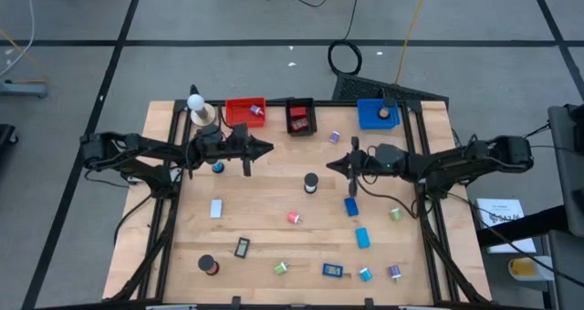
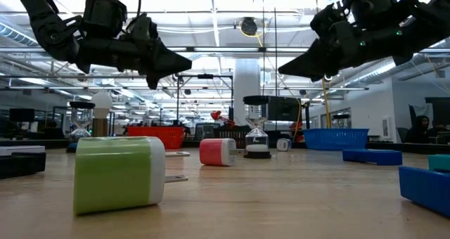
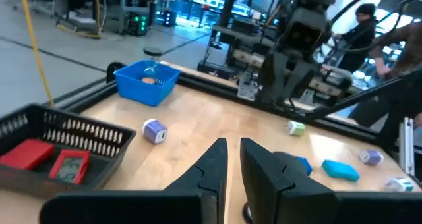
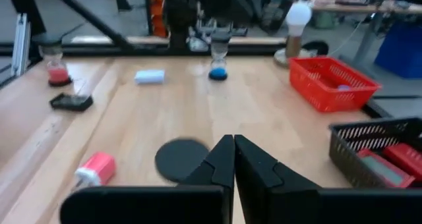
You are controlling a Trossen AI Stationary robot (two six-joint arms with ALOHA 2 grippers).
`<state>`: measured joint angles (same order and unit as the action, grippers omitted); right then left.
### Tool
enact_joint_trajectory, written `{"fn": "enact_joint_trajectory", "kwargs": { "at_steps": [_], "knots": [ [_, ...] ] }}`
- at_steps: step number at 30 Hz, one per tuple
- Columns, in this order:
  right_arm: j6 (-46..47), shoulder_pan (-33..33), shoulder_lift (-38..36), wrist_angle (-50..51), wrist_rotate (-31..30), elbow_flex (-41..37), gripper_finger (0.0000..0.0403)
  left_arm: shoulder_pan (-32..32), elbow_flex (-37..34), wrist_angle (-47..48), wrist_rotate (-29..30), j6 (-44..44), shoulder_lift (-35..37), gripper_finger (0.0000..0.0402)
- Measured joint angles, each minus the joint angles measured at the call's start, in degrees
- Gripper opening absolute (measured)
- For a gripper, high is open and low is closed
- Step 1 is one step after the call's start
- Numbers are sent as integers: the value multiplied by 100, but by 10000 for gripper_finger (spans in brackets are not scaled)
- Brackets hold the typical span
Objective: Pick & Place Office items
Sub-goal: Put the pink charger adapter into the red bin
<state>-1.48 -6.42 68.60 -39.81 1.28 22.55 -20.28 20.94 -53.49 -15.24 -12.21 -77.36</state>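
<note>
Left end effector [image 1: 266, 149] fingers nearly pressed together, right end effector [image 1: 332, 167] pressed together, both empty above mid-worktop [image 1: 265, 214]. Office items [image 1: 294, 217] scattered toward the near edge, several too small to identify from above. Low view alone resolves the green piece [image 2: 119, 174] as plug-like

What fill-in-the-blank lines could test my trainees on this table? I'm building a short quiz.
1. The red bin, black bin and blue bin stand along the table's ____ edge.
2. The right pincer is ____ and holds nothing.
3. The green block nearest the low camera lies beside a ____ block farther back.

Missing: far; shut; red
</note>
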Motion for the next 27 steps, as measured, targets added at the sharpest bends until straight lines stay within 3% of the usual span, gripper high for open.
{"fn": "enact_joint_trajectory", "kwargs": {
  "at_steps": [4,7,12,19,27],
  "knots": [
    [1,128,2,126,-73,0,1,181,236,633,-244,403,10,34],
    [1,258,2,221,-498,0,2,408,542,1436,-250,807,98,8],
    [71,436,2,346,-754,0,8,948,1126,3157,564,1355,63,8],
    [149,658,2,340,-750,0,30,1653,1475,4476,1264,1537,-24,11],
    [149,672,2,339,-750,0,53,2092,2253,6917,2181,633,-24,14]
  ]
}}
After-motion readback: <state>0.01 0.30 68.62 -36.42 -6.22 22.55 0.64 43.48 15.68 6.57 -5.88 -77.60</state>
